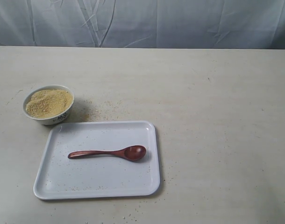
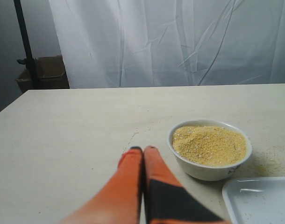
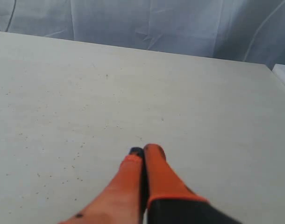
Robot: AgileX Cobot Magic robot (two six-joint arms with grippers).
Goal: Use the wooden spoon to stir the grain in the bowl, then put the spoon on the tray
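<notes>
The dark wooden spoon (image 1: 110, 153) lies flat on the white tray (image 1: 53, 179), scoop toward the right. Behind the tray's left corner stands the small white bowl (image 1: 53, 118) heaped with yellowish grain (image 1: 48, 102). In the left wrist view the bowl (image 2: 203, 170) with its grain (image 2: 209, 144) sits just beyond and beside my left gripper (image 2: 143, 149), which is shut and empty; a tray corner (image 2: 254, 198) shows too. My right gripper (image 3: 143, 150) is shut and empty over bare table. Neither gripper appears in the exterior view.
Loose grains are scattered on the table (image 1: 105, 108) beside the bowl and behind the tray. A white cloth backdrop (image 1: 180, 23) hangs behind the table. A dark stand and a brown box (image 2: 42, 74) are beyond the table's edge in the left wrist view.
</notes>
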